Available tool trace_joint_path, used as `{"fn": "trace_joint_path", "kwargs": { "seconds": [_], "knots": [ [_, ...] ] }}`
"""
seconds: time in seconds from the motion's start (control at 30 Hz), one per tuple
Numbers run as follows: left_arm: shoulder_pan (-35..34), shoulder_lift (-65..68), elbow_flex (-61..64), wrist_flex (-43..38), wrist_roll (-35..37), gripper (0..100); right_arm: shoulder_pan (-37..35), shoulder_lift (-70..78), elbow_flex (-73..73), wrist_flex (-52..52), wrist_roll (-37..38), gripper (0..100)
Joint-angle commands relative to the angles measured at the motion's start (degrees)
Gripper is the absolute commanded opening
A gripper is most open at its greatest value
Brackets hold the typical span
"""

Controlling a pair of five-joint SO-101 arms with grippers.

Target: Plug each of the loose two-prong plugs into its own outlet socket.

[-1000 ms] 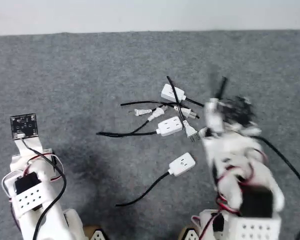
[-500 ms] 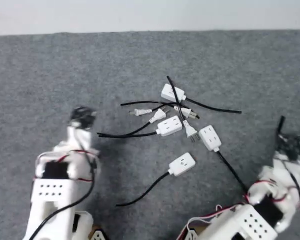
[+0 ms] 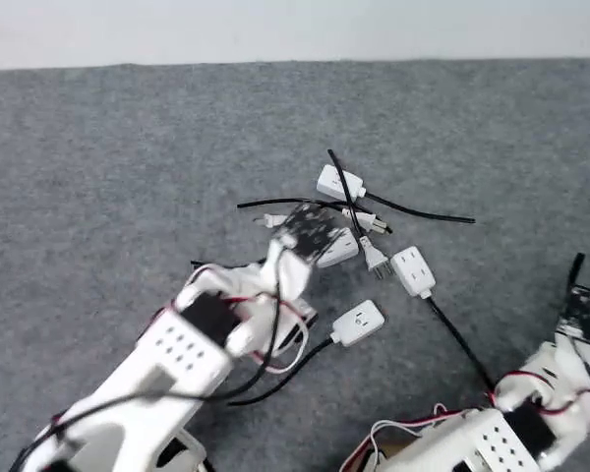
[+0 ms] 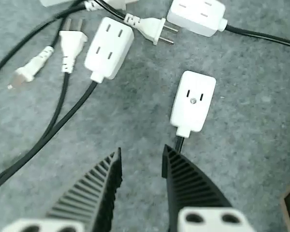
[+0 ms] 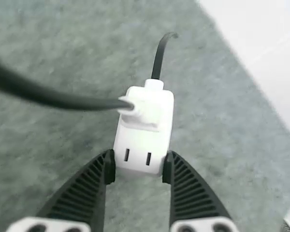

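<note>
My left gripper (image 4: pixel 142 155) hangs open just above the carpet, with nothing between its fingers. Right in front of it lies a white outlet socket (image 4: pixel 193 100) (image 3: pixel 359 323) on a black cord. Beyond are a second socket (image 4: pixel 108 48), a third socket (image 4: pixel 195 10) (image 3: pixel 413 270), and loose two-prong plugs (image 4: pixel 157 33) (image 4: pixel 70 41). At the table's right edge my right gripper (image 5: pixel 138 157) is shut on another white socket (image 5: pixel 144 130). A white plug (image 5: pixel 137 108) on a black cable sits against that socket's upper face.
Black cords (image 3: pixel 275 204) cross the cluster at the middle of the grey carpet (image 3: pixel 108 157). One more socket (image 3: pixel 339 180) lies at the cluster's far side. The carpet's edge and pale floor (image 5: pixel 261 43) are close beside the right gripper.
The left arm swung from the left side to over the socket cluster. The right arm drew back from the cluster to the right front corner, keeping its socket.
</note>
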Motion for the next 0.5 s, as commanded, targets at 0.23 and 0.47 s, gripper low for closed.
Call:
{"fn": "trace_joint_path", "kwargs": {
  "seconds": [0.23,0.47],
  "knots": [
    [4.40,14.33,-7.60,-8.35,0.79,13,6.20,27.56,-19.43,-6.11,-0.97,0.8],
    [4.48,14.59,-3.56,-13.45,-0.26,24,11.12,59.30,-35.52,-21.41,-4.48,0.8]
  ]
}}
